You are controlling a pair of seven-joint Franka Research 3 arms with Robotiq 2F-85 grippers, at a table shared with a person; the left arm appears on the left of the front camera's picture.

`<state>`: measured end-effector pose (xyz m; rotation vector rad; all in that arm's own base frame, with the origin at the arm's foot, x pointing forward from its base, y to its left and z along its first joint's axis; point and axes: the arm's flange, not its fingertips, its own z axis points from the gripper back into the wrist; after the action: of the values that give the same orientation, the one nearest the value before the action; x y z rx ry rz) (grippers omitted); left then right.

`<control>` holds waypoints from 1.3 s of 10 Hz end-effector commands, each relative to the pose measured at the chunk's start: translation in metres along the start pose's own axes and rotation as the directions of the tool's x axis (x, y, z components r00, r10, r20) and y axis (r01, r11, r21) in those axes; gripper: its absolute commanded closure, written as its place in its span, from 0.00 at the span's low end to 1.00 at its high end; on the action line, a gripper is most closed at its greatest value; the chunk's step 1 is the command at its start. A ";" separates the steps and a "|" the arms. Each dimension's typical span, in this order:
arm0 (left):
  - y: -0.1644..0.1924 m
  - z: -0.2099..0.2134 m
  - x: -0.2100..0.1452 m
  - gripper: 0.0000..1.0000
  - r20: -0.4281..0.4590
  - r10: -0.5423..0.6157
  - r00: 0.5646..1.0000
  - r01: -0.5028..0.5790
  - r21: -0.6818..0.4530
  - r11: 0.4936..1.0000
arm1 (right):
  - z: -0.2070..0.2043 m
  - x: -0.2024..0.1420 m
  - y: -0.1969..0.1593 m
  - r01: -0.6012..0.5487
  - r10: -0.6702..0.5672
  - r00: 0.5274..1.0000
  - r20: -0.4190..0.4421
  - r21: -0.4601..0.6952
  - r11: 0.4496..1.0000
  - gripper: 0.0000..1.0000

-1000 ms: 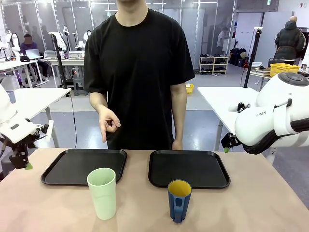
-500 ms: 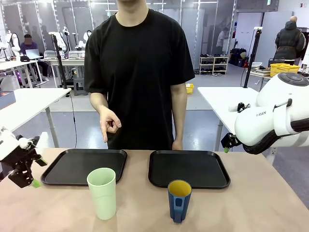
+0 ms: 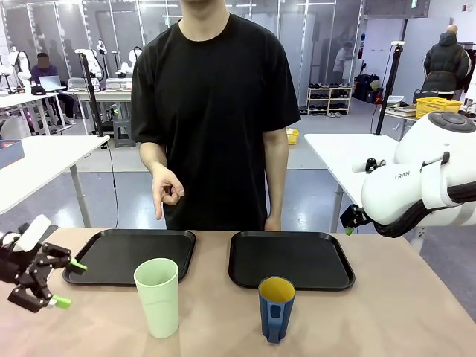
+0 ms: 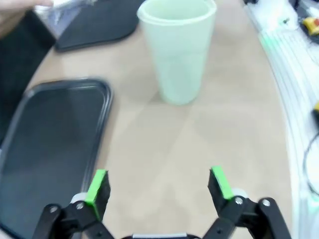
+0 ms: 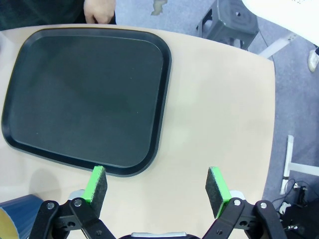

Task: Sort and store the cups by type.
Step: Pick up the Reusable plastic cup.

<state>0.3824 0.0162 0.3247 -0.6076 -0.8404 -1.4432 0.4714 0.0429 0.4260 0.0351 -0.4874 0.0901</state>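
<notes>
**Two cups in front of two trays, both grippers empty**

The pale-green tumbler (image 3: 157, 297) stands upright on the table (image 3: 387, 312), on the robot's side of the left tray (image 3: 130, 255) and just in front of that tray's near right corner. The dark-blue mug (image 3: 276, 309), yellow inside, stands upright to the tumbler's right, in front of the right tray (image 3: 290, 259), its handle turned toward the robot. The cups are well apart from each other, and neither touches a tray. The two black trays lie side by side with a narrow gap between them, and nothing lies on either.

The left gripper (image 3: 70, 283) hangs low over the table's left edge, beside the left tray, pointing toward the tumbler. Its jaws stand wide open and hold nothing. In the left wrist view the tumbler sits straight ahead of the open jaws, apart from them, with bare table between.

The right gripper (image 5: 157, 185) is up above the table's right side, with its jaws spread wide and nothing between them. In its own wrist view it looks down on the right tray, and the mug's rim shows at the bottom left corner.

The person stands at the far side, one hand (image 3: 167, 190) raised above the left tray with the fingers loosely curled, the other hand (image 3: 274, 223) down at the far edge of the right tray
</notes>
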 end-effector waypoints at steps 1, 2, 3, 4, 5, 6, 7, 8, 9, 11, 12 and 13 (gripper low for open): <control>0.012 -0.017 -0.016 0.00 0.091 0.024 0.996 -0.013 -0.116 0.993 | -0.002 0.000 -0.001 -0.012 0.012 1.000 0.001 -0.008 1.000 0.00; 0.017 -0.027 -0.016 0.00 0.155 0.046 0.987 -0.027 -0.121 0.992 | -0.002 0.000 -0.001 -0.012 0.012 1.000 0.001 -0.008 1.000 0.00; 0.021 -0.032 -0.015 0.00 0.235 0.056 0.970 -0.029 -0.117 0.993 | -0.002 0.000 -0.001 -0.012 0.012 1.000 0.001 -0.008 1.000 0.00; 0.024 -0.039 -0.015 0.00 0.296 0.069 0.953 -0.037 -0.113 0.993 | -0.002 0.000 -0.001 -0.012 0.012 1.000 0.001 -0.008 1.000 0.00; 0.027 -0.044 -0.017 0.00 0.273 0.074 0.959 -0.060 -0.058 0.996 | -0.002 0.000 -0.001 -0.012 0.012 1.000 0.001 -0.008 1.000 0.00; 0.008 -0.037 -0.009 0.00 0.233 0.072 0.970 -0.042 -0.132 0.990 | -0.002 0.000 -0.001 -0.012 0.012 1.000 0.001 -0.008 1.000 0.00; 0.008 -0.037 -0.009 0.00 0.233 0.072 0.970 -0.042 -0.132 0.990 | -0.002 0.000 -0.001 -0.012 0.012 1.000 0.001 -0.008 1.000 0.00; 0.008 -0.037 -0.009 0.00 0.233 0.072 0.970 -0.042 -0.132 0.990 | -0.002 0.000 -0.001 -0.012 0.012 1.000 0.001 -0.008 1.000 0.00; 0.008 -0.037 -0.009 0.00 0.233 0.072 0.970 -0.042 -0.132 0.990 | -0.002 0.000 -0.001 -0.012 0.012 1.000 0.001 -0.008 1.000 0.00; 0.008 -0.037 -0.009 0.00 0.233 0.072 0.970 -0.042 -0.132 0.990 | -0.002 0.000 -0.001 -0.012 0.012 1.000 0.001 -0.008 1.000 0.00; 0.012 -0.040 -0.012 0.00 0.238 0.083 0.968 -0.054 -0.129 0.990 | -0.002 0.000 -0.001 -0.012 0.012 1.000 0.001 -0.008 1.000 0.00; 0.021 -0.050 -0.017 0.00 0.263 0.077 0.962 -0.048 -0.114 0.992 | -0.002 0.000 -0.001 -0.012 0.012 1.000 0.001 -0.008 1.000 0.00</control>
<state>0.4019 -0.0081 0.2918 -0.9138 -0.9172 -1.3762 0.4714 0.0430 0.4259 0.0350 -0.4872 0.0905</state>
